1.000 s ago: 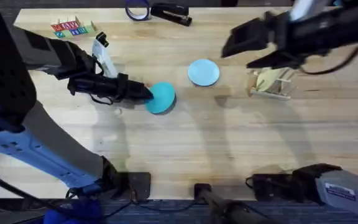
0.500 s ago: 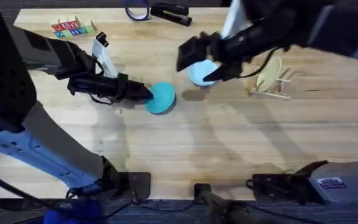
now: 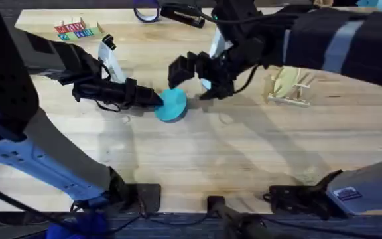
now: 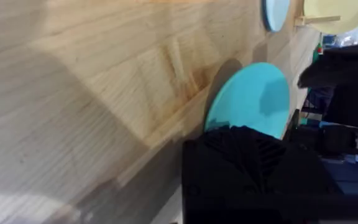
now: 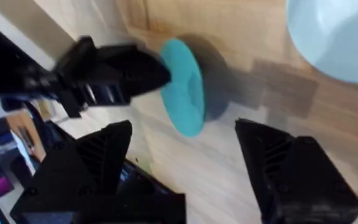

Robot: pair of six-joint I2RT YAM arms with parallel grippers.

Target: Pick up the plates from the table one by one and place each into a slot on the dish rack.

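Plates are the business here, and the teal plate [image 3: 172, 104] is sitting pinched by its edge in the left gripper [image 3: 152, 99], whose black fingers are clamped on the rim nearest them so the disc is tilting up off the table [image 3: 197, 159] with its far edge hanging free. Just beyond that free edge, the right gripper [image 3: 194, 73] is hovering with its jaws spread wide and holding nothing; in its wrist view the two fingers are standing well apart, with the teal plate lying ahead of the gap between them. Just behind the right gripper, partly under it, the pale blue plate [image 5: 337, 37] is lying flat on the wood. Farther off again, on the right gripper's outer side, the dish rack [image 3: 290, 86] is standing with a pale yellow plate [image 3: 285, 83] already leaning in it, while a black stapler [image 3: 181, 13] is lying at the table's far edge. The moment is looking like a handover of the teal plate, or a crowding of two arms over one plate. The risks appear to be these: the grippers may knock together, the edge grip may slip and drop the tilted plate, or a release may come before the other side is gripping. A low pass may also be nudging the pale blue plate.
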